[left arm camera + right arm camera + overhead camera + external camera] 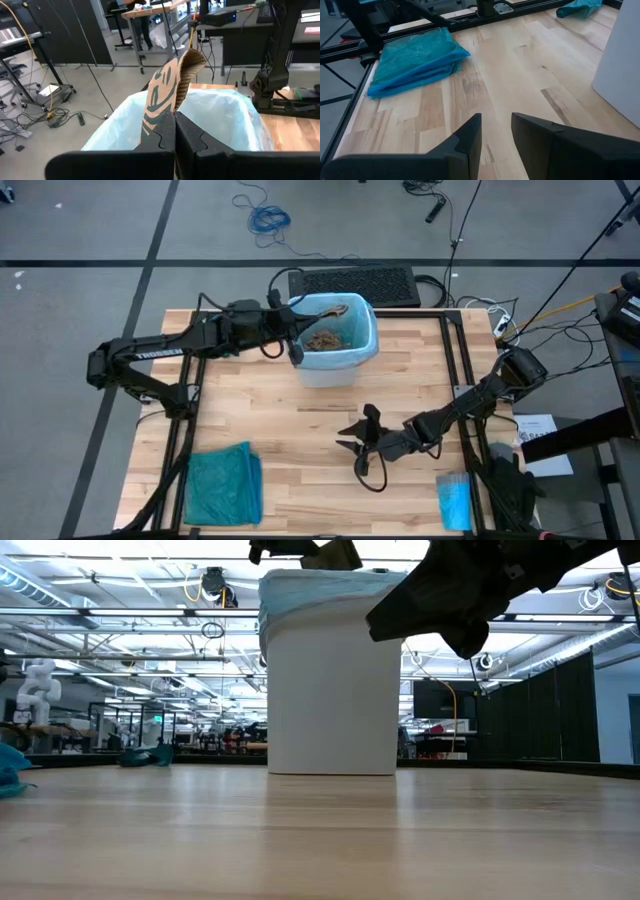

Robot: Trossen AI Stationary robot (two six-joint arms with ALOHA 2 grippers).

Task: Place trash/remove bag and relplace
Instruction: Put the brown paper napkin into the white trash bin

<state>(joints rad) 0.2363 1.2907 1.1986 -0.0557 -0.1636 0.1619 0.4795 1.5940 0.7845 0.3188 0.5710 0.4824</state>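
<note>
Left tool [175, 131] clenched on curled brown printed cardboard scrap [167, 87] over pale-blue-lined bin [334, 340]

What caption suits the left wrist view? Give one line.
Left claw shut on a brown cardboard scrap above the blue-lined bin.
</note>
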